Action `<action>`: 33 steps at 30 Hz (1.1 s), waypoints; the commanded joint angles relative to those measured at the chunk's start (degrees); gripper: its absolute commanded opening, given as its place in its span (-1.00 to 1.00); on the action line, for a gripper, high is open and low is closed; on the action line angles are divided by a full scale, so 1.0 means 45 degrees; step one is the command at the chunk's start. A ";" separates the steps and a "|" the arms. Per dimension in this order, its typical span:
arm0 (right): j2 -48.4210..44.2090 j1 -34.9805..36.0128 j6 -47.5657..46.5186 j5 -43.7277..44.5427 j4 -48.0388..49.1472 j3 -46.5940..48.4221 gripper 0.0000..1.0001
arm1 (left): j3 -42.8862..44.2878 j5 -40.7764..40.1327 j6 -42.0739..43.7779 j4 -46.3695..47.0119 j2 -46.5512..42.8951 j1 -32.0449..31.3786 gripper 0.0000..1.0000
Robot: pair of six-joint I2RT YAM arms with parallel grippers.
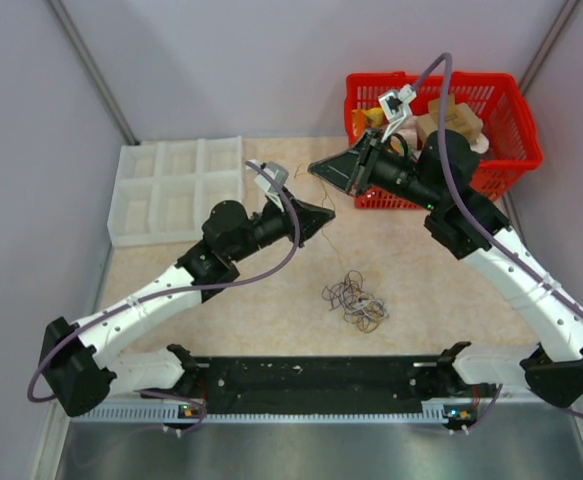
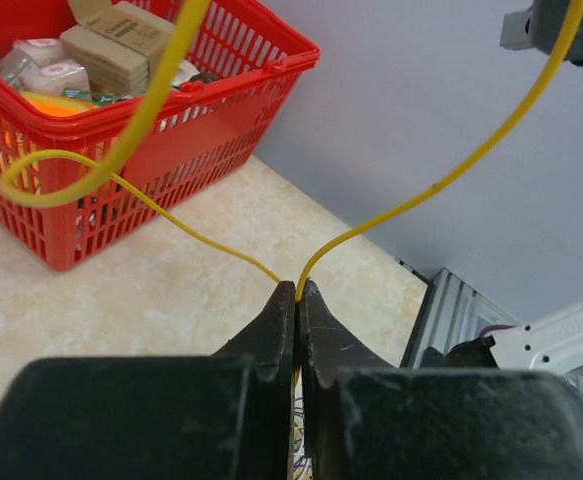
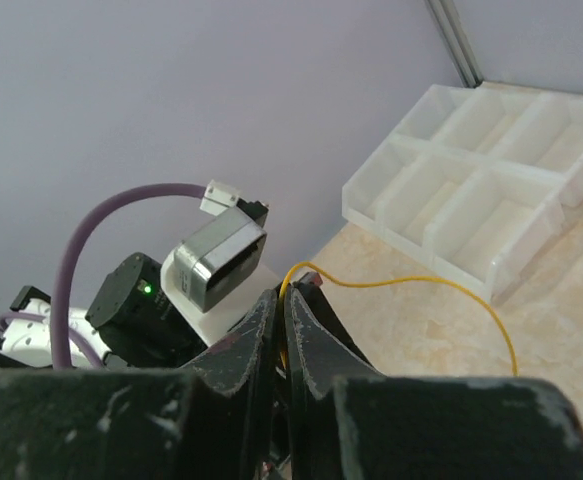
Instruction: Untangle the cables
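Note:
A thin yellow cable (image 2: 431,188) is stretched in the air between my two grippers. My left gripper (image 2: 298,292) is shut on it at the fingertips, and the strand leaves them in two directions. The right gripper (image 3: 285,297) is also shut on the yellow cable (image 3: 411,283), which trails off toward the floor. From above, the left gripper (image 1: 331,213) and right gripper (image 1: 313,168) hover close together, raised off the table. The remaining cables lie as a small tangle (image 1: 356,302) of yellowish and dark strands on the table below them.
A red basket (image 1: 523,125) full of packets stands at the back right, just behind the right arm; it also shows in the left wrist view (image 2: 171,130). A white compartment tray (image 1: 176,190) sits at the back left. A black rail (image 1: 321,375) runs along the near edge.

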 commanded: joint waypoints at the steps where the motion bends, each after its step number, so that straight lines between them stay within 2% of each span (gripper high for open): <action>1: -0.0023 0.0059 -0.0769 0.0017 -0.0775 -0.0210 -0.69 | 0.0286 -0.0885 0.0366 0.0265 -0.0601 -0.0008 -1.00; 2: -0.0235 -0.0193 -0.1663 0.0269 -0.1728 -0.0617 -0.24 | 0.0091 -0.1448 0.0444 0.0032 -0.0990 -0.0026 -1.00; 3: -0.0566 -0.0466 -0.2001 0.0561 -0.2124 -0.1104 0.03 | -0.0007 -0.1937 0.0406 -0.0125 -0.1226 -0.0007 -1.00; 4: -0.0956 -0.0817 -0.2198 0.0777 -0.2321 -0.1902 0.21 | -0.0066 -0.2329 0.0386 -0.0339 -0.1499 -0.0007 -1.00; 6: -0.1855 -0.1443 -0.2432 0.0779 -0.2343 -0.3601 0.46 | -0.0048 -0.3014 0.0425 -0.0652 -0.1949 0.0012 -1.00; 8: -0.2500 -0.1465 -0.3037 0.1129 -0.2615 -0.4931 0.56 | 0.0127 -0.3289 0.0445 -0.0867 -0.2262 0.0012 -1.00; 12: -0.3185 -0.1174 -0.3059 0.2025 -0.3007 -0.6965 0.62 | 0.0693 -0.3290 0.0445 -0.1102 -0.2263 -0.0007 -1.00; 15: -0.2993 0.0405 -0.3487 0.3840 -0.3280 -0.7183 0.64 | 0.1220 -0.3700 0.0308 -0.1220 -0.2049 -0.0007 -1.00; 17: -0.2544 0.0742 -0.3450 0.4158 -0.3203 -0.7280 0.63 | 0.1766 -0.3583 0.0327 -0.1336 -0.1835 0.0012 -1.00; 22: -0.1625 0.0742 -0.2689 0.3261 -0.1878 -0.7904 0.54 | 0.3017 -0.3485 0.0308 -0.1825 -0.1540 0.0012 -1.00; 27: -0.1156 0.0684 -0.1734 0.2792 -0.0256 -0.8802 0.34 | 0.3720 -0.3564 0.0328 -0.2156 -0.1638 0.0032 -1.00; 29: -0.1233 0.0431 -0.1129 0.2131 0.0913 -0.9426 0.32 | 0.4013 -0.3467 0.0269 -0.2197 -0.1619 0.0032 -1.00; 33: -0.2014 -0.0564 0.0161 0.0547 0.4680 -1.1456 0.25 | 0.4891 -0.2842 0.0288 -0.2663 -0.1249 0.0013 -1.00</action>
